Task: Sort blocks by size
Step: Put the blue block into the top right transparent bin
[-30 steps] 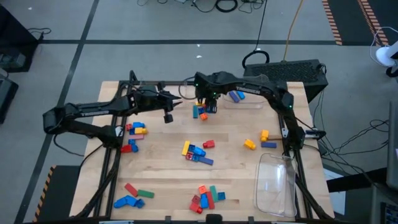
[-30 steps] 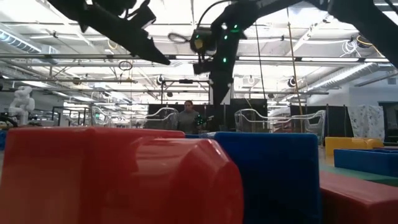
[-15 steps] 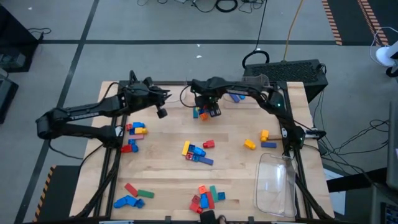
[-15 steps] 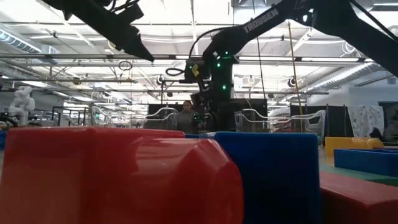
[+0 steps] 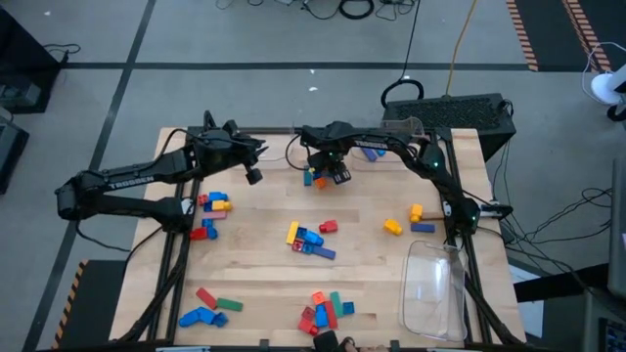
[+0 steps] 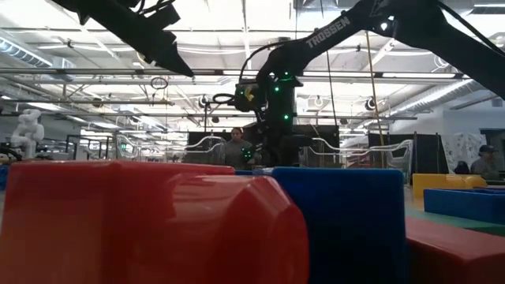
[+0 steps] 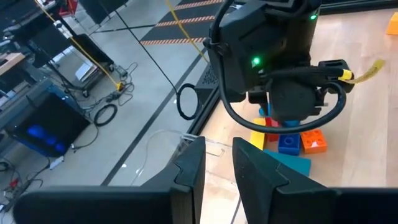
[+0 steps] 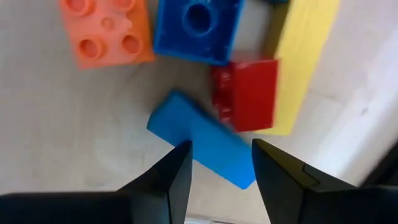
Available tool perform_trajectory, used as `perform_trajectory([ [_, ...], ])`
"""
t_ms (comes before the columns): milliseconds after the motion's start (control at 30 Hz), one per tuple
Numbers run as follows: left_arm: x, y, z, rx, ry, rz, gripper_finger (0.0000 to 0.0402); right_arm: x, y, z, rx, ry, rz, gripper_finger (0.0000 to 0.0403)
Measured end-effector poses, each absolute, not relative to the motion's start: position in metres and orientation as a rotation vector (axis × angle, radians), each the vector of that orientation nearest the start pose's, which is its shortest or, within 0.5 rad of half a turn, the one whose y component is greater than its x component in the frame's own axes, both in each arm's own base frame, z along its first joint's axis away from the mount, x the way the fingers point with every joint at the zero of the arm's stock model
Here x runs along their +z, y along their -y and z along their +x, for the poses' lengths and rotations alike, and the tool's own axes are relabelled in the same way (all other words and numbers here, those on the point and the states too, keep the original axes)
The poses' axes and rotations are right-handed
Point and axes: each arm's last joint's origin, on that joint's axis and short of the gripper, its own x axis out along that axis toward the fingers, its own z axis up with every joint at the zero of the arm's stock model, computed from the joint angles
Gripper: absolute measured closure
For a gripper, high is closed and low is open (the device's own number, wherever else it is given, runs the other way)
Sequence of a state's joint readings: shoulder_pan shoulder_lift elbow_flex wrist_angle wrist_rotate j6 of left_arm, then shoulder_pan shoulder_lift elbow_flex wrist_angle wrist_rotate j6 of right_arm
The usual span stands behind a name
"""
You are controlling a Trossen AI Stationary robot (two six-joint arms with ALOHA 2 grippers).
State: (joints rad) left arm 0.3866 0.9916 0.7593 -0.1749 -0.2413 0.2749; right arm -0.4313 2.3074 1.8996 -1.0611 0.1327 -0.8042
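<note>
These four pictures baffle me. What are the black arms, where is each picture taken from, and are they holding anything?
They are two robot arms at a wooden table, meant to sort toy blocks by size. One picture looks straight down; one sits at table height, where near blocks fill the frame; the other two come from cameras on the arms' wrists. Blocks lie in scattered clusters, and a clear tray sits at the near right. The right tool hangs open over a far cluster: its wrist camera shows an orange block, a red block, a yellow bar and a blue bar just ahead of its fingers. The left tool waits nearby, nearly closed and empty. Neither holds anything.
</note>
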Motion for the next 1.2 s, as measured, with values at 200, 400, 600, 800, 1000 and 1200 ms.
perform_trajectory([
  [200,0.288,-0.088,0.197,0.558,-0.495,0.232,0.0317,0.16,0.191,0.407,0.171,-1.586,-0.337,0.025],
  [400,0.288,-0.088,0.197,0.558,-0.494,0.231,0.0317,0.16,0.184,0.4,0.218,-1.619,-0.202,0.025],
  [600,0.288,-0.088,0.197,0.558,-0.494,0.231,0.0317,0.167,0.18,0.401,0.215,-1.619,-0.199,0.025],
  [800,0.288,-0.088,0.197,0.558,-0.493,0.228,0.0317,0.17,0.175,0.398,0.279,-1.674,-0.251,0.024],
  [1000,0.288,-0.088,0.197,0.558,-0.492,0.226,0.0317,0.17,0.176,0.4,0.387,-1.641,-0.383,0.0163],
  [1200,0.288,-0.088,0.197,0.558,-0.492,0.226,0.0317,0.17,0.167,0.405,0.482,-1.621,-0.476,0.0096],
])
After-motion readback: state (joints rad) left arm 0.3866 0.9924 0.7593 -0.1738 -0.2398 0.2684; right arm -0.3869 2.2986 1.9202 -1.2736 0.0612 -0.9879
